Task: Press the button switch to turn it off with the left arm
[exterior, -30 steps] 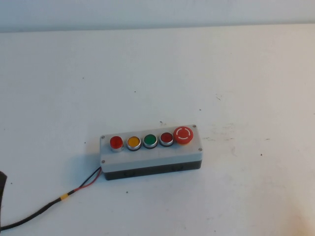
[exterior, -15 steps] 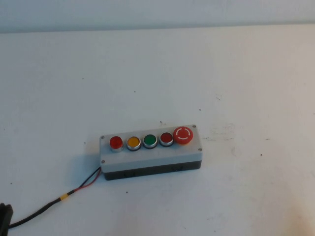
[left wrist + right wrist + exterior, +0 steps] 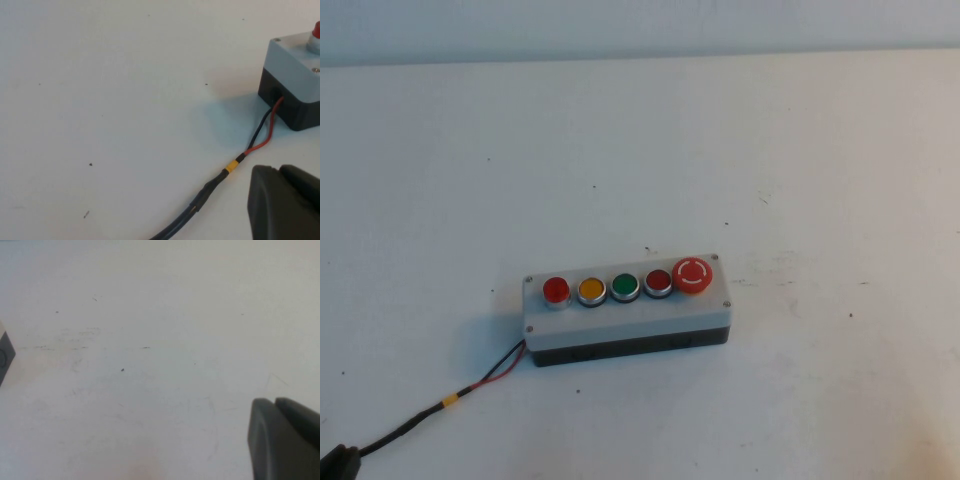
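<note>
The button switch (image 3: 556, 290) sits at the grey box's (image 3: 625, 318) left end, untouched. Left gripper (image 3: 285, 202) hovers near the cable (image 3: 210, 187); right gripper (image 3: 282, 440) is over bare table (image 3: 150, 340). Both jaws are closed.

Lab test bench, scuffed white table (image 3: 820, 150); wired grey button box (image 3: 626, 310)

- I read the button switch (image 3: 556, 290) as glossy translucent red plastic in a shiny metal ring.
- The grey box (image 3: 620, 318) looks like smooth matt plastic to me.
- The left gripper (image 3: 282, 205) and right gripper (image 3: 282, 437), both low over the table, show matt dark plastic.
- The table (image 3: 720, 150) is matt white, lightly scuffed.
</note>
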